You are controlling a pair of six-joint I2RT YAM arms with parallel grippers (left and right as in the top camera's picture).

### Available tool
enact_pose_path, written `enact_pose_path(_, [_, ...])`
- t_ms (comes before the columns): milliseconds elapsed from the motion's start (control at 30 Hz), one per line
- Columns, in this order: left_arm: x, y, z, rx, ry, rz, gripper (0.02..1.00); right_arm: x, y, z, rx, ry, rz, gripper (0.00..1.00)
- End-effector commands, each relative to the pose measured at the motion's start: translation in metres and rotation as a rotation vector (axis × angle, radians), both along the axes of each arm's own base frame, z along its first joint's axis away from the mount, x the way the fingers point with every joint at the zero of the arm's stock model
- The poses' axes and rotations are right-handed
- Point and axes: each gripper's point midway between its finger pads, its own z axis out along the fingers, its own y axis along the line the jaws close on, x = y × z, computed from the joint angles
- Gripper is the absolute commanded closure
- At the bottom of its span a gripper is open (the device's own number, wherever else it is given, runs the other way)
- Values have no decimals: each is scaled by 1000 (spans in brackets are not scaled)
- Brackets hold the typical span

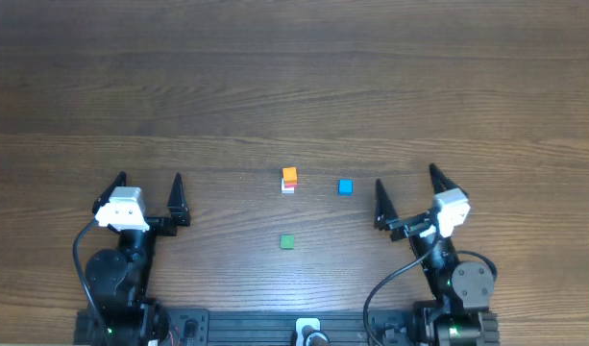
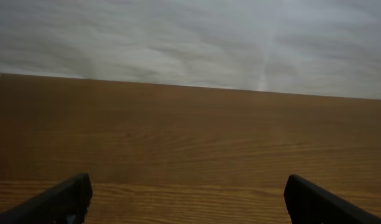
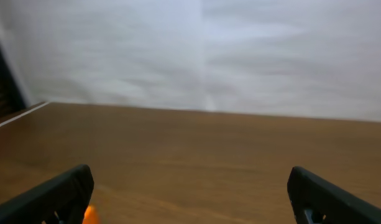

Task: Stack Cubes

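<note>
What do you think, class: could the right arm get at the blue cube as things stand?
Probably yes. The blue cube lies by itself near the open right gripper, with nothing standing between them.

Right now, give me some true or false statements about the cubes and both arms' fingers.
The orange cube sits on top of another cube. True.
The blue cube is stacked on the green cube. False: they lie apart, each alone on the table.
The left arm's fingers are open and empty. True.
The right arm's fingers hold the blue cube. False: they are open and empty.
</note>
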Motion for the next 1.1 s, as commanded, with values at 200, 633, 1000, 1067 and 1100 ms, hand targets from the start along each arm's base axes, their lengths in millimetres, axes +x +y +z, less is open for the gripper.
enact_pose_path(200, [0,2,-2,19,-1,10,18,19,43,34,79,333,260,7])
enact_pose_path(633, [0,2,-2,19,-1,10,18,8,83,-9,117,844,319,9])
enact_pose_path(1000, [0,2,-2,19,-1,10,18,-26,138,-66,-79,1182,193,7])
enact_pose_path(1067, [0,2,-2,19,-1,10,18,-30,146,-73,-114,1211,179,9])
enact_pose_path(1100, [0,2,-2,19,-1,10,20,-30,150,-75,-129,1221,179,7])
